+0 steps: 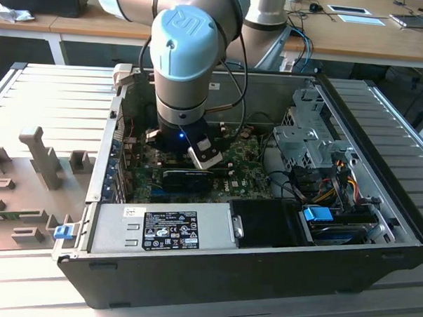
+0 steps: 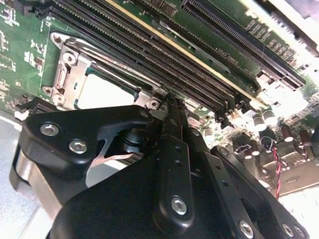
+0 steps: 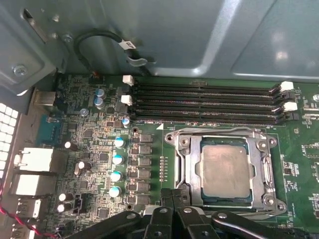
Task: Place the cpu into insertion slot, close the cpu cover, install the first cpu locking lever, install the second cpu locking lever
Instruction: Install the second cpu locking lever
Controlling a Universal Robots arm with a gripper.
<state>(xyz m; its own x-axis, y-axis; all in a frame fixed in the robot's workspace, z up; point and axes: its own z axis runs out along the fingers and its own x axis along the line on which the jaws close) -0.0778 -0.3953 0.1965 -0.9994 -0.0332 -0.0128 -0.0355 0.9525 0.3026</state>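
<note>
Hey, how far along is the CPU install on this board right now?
In the first wrist view the cpu already sits in the insertion slot, and the cpu cover lies flat around it. The gripper is down at the socket's edge, jaws together, apparently working a locking lever. Whether either lever is latched can't be told, so the levers count as left.

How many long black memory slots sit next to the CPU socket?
4, in one parallel stack between the cpu cover and the metal case wall, none hidden in the first wrist view.

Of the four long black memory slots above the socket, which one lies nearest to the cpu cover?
The lowest memory slot of the four, directly bordering the cpu cover; the other three lie beyond it, toward the case wall.
</note>
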